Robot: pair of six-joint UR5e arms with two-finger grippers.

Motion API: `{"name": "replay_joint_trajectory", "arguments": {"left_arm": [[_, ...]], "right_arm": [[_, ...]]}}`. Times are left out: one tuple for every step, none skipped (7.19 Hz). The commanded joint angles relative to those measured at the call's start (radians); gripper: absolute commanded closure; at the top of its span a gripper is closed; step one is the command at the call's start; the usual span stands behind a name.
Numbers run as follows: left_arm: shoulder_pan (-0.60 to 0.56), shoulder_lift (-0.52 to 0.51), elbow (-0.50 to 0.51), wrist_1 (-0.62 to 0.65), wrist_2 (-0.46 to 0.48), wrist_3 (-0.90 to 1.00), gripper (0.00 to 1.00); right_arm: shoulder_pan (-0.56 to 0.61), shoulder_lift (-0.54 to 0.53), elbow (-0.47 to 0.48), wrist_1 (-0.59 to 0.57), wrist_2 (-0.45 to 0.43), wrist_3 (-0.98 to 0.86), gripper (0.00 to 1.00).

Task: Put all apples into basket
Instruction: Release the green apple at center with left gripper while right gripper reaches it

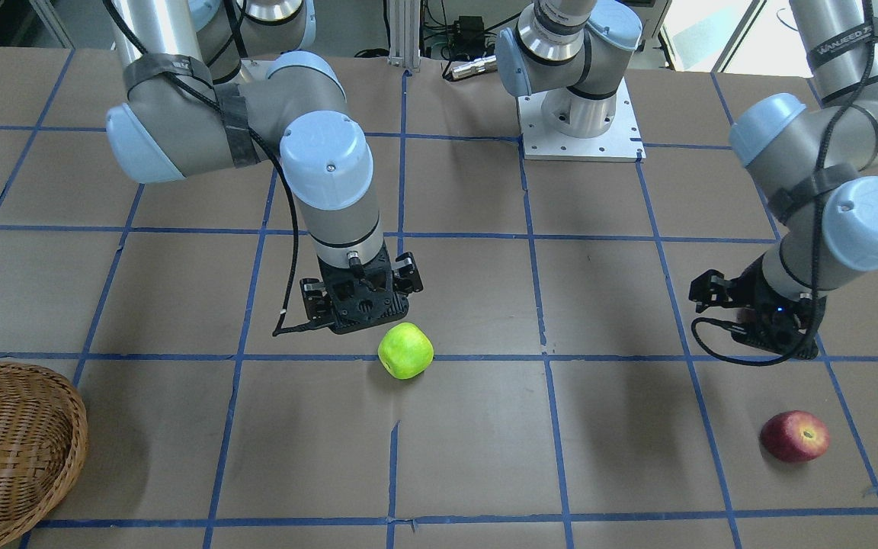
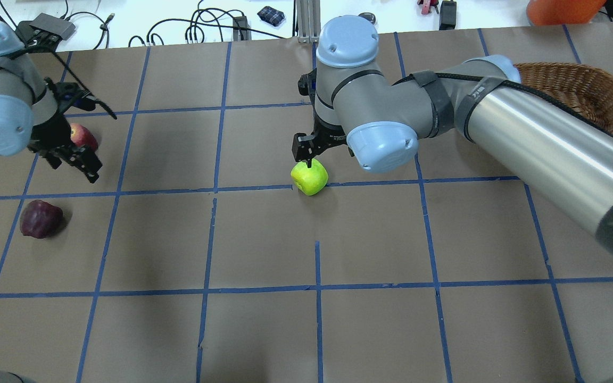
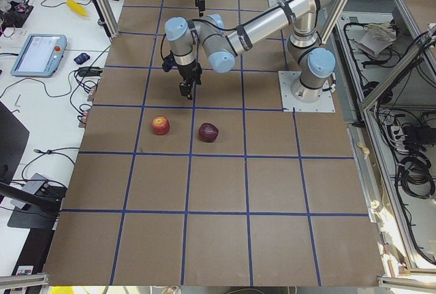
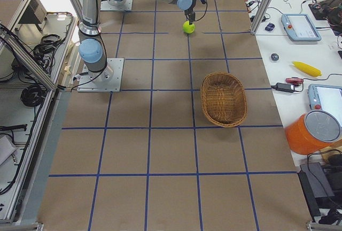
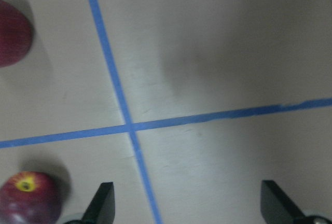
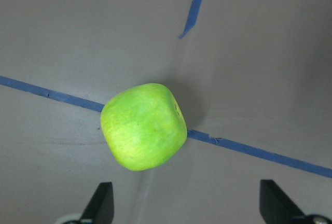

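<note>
Lime-green apple (image 2: 309,178), tipped on its side across a blue tape line mid-worktop. Dark maroon apple (image 2: 40,218) and red apple (image 1: 795,436) with a yellowish stem end, near each other but apart, toward the robot's left, the maroon one nearer the robot. Wide oval wicker basket (image 4: 223,99), upright, toward the robot's right, well apart from all three.

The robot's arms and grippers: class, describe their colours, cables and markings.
The left arm and right arm share silver tubes, grey joints with pale-blue caps, black tape bands and black cables running alongside. One band on the left arm carries white lettering. The left gripper and right gripper are black, two-fingered.
</note>
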State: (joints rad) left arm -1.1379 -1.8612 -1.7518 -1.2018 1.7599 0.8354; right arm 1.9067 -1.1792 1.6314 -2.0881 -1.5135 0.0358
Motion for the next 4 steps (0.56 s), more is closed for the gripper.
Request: {"name": "replay_joint_trajectory", "arguments": {"left_arm": [[0.15,-0.03,-0.024,0.078,-0.003,0.309,0.0],[0.164,-0.039,-0.041,0.082,0.003,0.353,0.0],[0.167,-0.059,-0.061,0.108,0.009,0.369,0.0],[0.176,-0.079,-0.087,0.172,0.007,0.405,0.0]], "right_arm": [[0.029,0.053,0.005,-0.042,-0.001,-0.066,0.0],[0.031,0.068,0.007,-0.056,0.001,-0.077,0.0],[0.034,0.099,0.004,-0.064,0.034,-0.074,0.0],[0.034,0.116,0.001,-0.096,0.051,-0.076,0.0]]}}
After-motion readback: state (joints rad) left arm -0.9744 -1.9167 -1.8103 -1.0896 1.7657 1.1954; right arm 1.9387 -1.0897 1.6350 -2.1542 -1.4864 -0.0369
